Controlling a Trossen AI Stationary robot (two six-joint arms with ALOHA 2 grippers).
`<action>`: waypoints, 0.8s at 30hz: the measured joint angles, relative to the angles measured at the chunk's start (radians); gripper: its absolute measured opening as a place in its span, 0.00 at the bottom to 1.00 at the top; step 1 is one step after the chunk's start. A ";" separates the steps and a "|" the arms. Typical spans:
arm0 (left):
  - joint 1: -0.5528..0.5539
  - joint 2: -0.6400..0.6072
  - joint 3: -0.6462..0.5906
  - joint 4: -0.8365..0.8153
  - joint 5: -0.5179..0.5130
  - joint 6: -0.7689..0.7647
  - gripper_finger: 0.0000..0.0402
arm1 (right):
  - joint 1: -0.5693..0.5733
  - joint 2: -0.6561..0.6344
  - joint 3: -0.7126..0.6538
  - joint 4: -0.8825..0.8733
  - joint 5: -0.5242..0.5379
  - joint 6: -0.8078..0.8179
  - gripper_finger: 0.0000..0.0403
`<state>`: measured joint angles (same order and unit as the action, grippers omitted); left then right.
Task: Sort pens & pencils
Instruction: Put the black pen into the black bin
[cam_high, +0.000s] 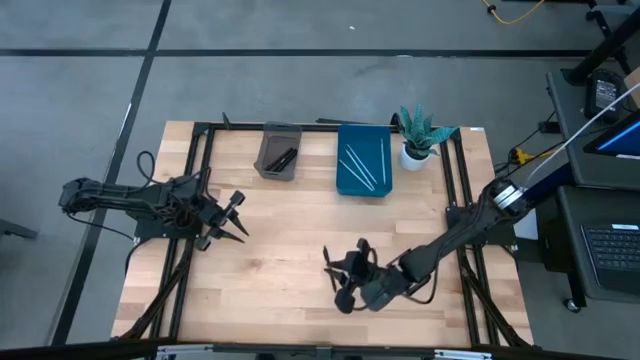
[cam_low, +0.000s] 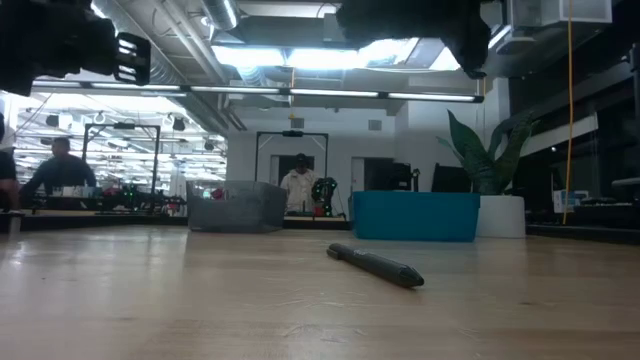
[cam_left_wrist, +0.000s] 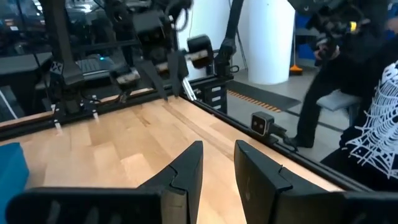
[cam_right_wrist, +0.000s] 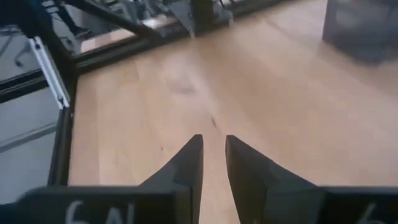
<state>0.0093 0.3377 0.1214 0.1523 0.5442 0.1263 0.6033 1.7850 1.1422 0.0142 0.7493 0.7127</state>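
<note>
Overhead looks straight down; low camera level across the table (cam_high: 300, 230); wrists close

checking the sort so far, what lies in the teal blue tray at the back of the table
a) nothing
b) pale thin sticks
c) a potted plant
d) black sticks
b: in the high view, pale thin sticks lie inside the teal blue rectangular tray, while the dark sticks sit in the grey bin beside it.
</note>
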 joint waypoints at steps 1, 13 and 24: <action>0.000 -0.005 0.000 -0.001 0.000 -0.009 0.21 | 0.003 0.015 0.013 -0.021 -0.001 0.040 0.18; -0.005 -0.006 -0.001 -0.009 0.132 -0.066 0.21 | -0.006 0.183 0.231 -0.346 -0.109 0.454 0.18; -0.057 -0.006 -0.001 -0.009 0.123 -0.064 0.21 | -0.072 0.255 0.353 -0.623 -0.355 0.644 0.18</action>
<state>-0.0480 0.3313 0.1207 0.1436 0.6675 0.0620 0.5309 2.0399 1.4952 -0.6085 0.3944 1.3567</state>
